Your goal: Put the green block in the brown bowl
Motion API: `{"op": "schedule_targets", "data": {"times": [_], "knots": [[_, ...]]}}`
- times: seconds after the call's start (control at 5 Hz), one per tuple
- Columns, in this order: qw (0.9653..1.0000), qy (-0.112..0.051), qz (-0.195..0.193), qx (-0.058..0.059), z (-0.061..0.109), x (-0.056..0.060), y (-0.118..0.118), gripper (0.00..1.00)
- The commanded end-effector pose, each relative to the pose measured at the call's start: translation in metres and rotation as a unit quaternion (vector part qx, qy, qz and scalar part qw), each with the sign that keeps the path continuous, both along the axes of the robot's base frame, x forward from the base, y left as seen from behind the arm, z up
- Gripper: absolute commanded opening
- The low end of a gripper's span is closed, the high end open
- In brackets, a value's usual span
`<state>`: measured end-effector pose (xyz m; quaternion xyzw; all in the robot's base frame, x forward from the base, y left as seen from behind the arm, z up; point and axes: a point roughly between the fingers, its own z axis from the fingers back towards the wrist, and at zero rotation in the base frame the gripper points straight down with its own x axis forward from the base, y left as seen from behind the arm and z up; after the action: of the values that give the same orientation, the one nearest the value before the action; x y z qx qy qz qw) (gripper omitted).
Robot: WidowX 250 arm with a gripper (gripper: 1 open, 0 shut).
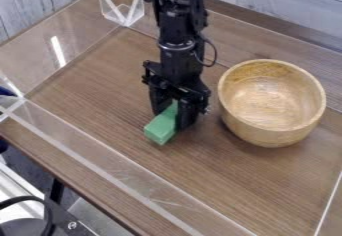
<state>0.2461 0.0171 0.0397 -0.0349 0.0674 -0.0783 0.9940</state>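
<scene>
From where I stand, a clear plastic wall (80, 165) runs along the left and near edges of the dark wooden table (94, 90), catching a streak of glare at its left end. Moving right, the green block (164, 126) sits a little left of the middle of the table, its lower end towards me and its upper end tucked between the fingers of the black gripper (175, 111). The gripper points straight down from the black arm (177, 25), and its fingers close in on the block's upper end from either side, pinching it; whether the block's low end touches the table or hangs just clear of it I cannot tell. Just to the right of the gripper, apart from it, the brown bowl (271, 102) rests on the table, round and pale with a thick rim, its hollow facing up with nothing in it.
</scene>
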Motion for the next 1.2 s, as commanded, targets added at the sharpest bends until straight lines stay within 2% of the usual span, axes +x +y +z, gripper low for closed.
{"op": "schedule_targets", "data": {"times": [0.0, 1.0], "knots": [[0.9994, -0.034, -0.003, 0.003, 0.0157, 0.0094, -0.0017, 0.0], [0.9993, -0.035, -0.009, 0.0, 0.013, 0.004, -0.0056, 0.0]]}}
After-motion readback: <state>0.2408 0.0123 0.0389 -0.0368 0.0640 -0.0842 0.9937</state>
